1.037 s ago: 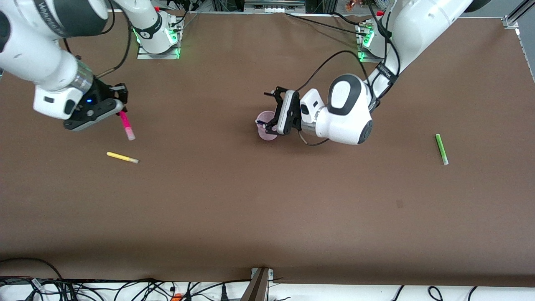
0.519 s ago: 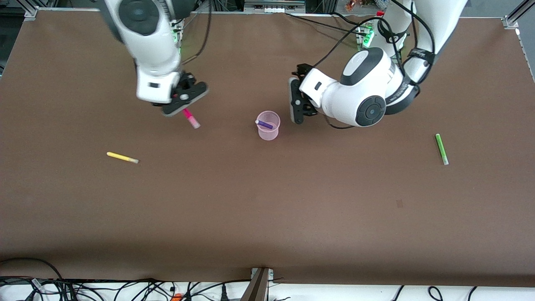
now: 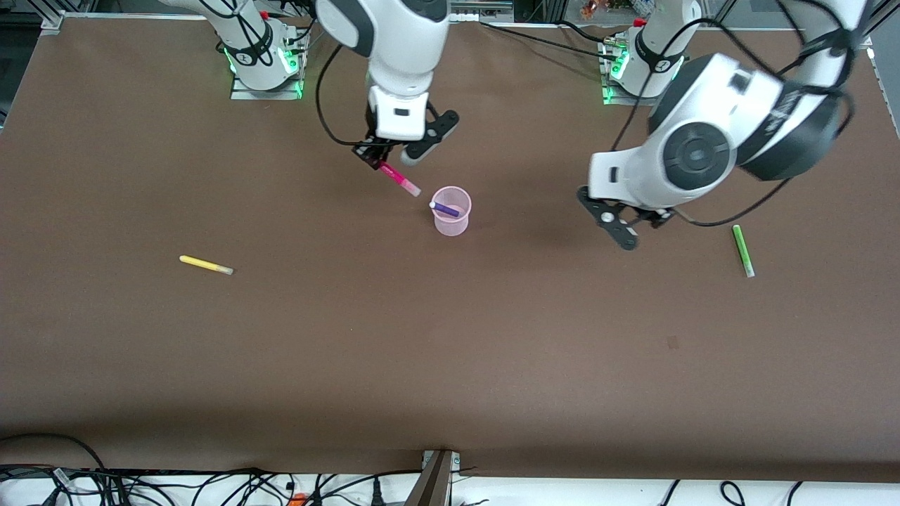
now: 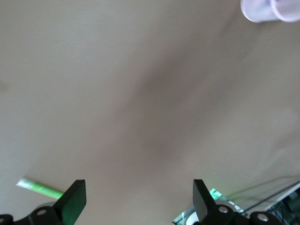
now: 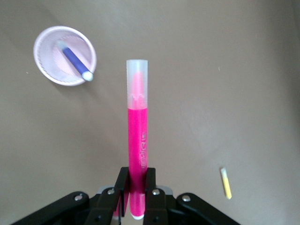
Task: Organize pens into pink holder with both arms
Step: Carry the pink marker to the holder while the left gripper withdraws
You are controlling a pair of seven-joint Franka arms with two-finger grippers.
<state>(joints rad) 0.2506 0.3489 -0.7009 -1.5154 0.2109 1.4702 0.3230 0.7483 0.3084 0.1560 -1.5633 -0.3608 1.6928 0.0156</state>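
Observation:
The pink holder (image 3: 451,223) stands upright mid-table with the purple pen (image 3: 444,208) leaning inside it. My right gripper (image 3: 376,159) hangs in the air just beside the holder, on the right arm's side, and is shut on the magenta pen (image 3: 399,178), whose pale cap points down toward the holder's rim. In the right wrist view the right gripper (image 5: 136,180) clamps the magenta pen (image 5: 137,131) near its end, with the holder (image 5: 47,44) and purple pen (image 5: 75,61) off to one side. My left gripper (image 3: 619,225) is open and empty over bare table between the holder and the green pen (image 3: 742,250); in its wrist view the left gripper (image 4: 138,187) holds nothing.
The yellow pen (image 3: 205,265) lies flat toward the right arm's end of the table, nearer the front camera than the holder. The green pen lies flat toward the left arm's end. Cables run along the front edge.
The right arm carried the magenta pen from its end of the table to beside the holder. The left gripper left the holder, where the purple pen stays, and swung toward the green pen.

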